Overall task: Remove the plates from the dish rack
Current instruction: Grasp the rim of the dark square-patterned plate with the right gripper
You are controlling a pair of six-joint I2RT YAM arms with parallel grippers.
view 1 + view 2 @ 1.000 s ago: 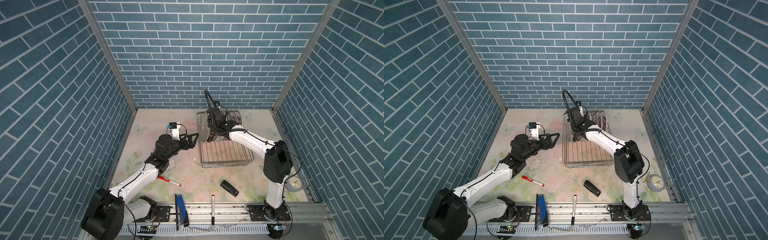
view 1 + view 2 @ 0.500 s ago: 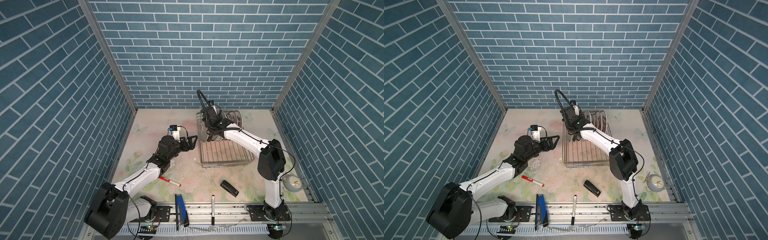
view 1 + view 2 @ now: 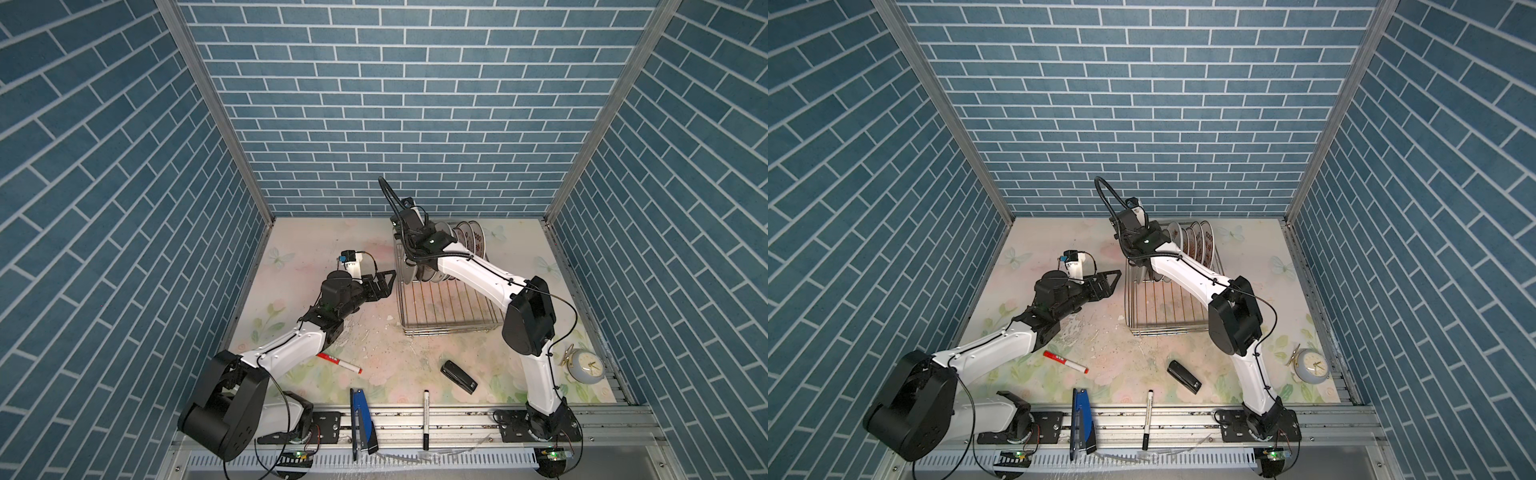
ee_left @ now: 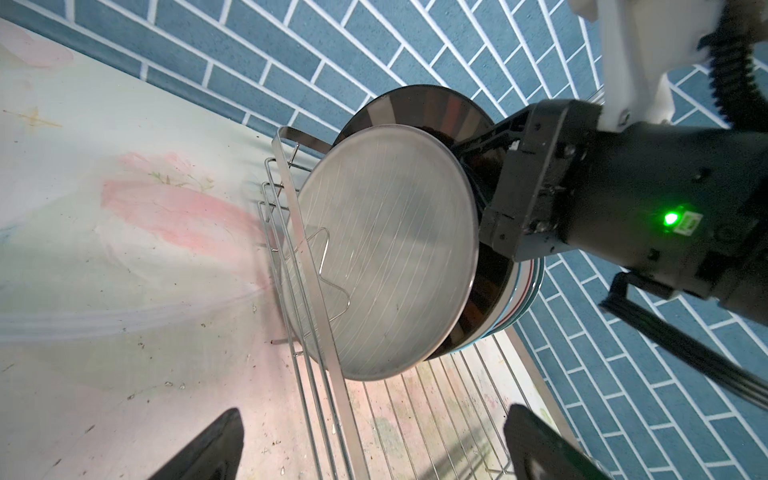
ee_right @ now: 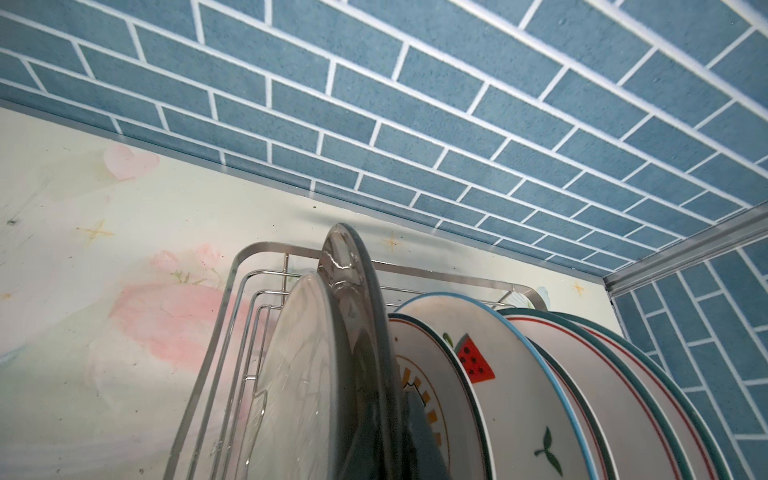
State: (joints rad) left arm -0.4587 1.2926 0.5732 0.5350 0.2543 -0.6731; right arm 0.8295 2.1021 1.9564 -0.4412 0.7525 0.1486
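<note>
The silver wire dish rack (image 3: 449, 324) (image 3: 1167, 324) stands at the back middle, with several plates (image 3: 469, 241) (image 3: 1200, 245) upright at its far end. My right gripper (image 3: 415, 259) (image 5: 390, 440) is shut on the rim of a dark glossy plate (image 5: 353, 332) (image 4: 419, 108), which stands higher than its neighbours. A grey-white plate (image 4: 386, 249) (image 5: 299, 374) leans in front of it; plates, one with a watermelon print (image 5: 473, 365), stand behind. My left gripper (image 3: 386, 280) (image 4: 374, 449) hangs open just outside the rack's left side, holding nothing.
A red marker (image 3: 338, 363), a black stapler (image 3: 459, 377), a black pen (image 3: 426, 413) and a blue tool (image 3: 359, 419) lie near the front. A small clock (image 3: 584, 365) sits front right. Brick walls close in three sides.
My right wrist has swung a little to the left at the plates and its jaws have closed slightly more. The left gripper has stayed open beside the rack.
</note>
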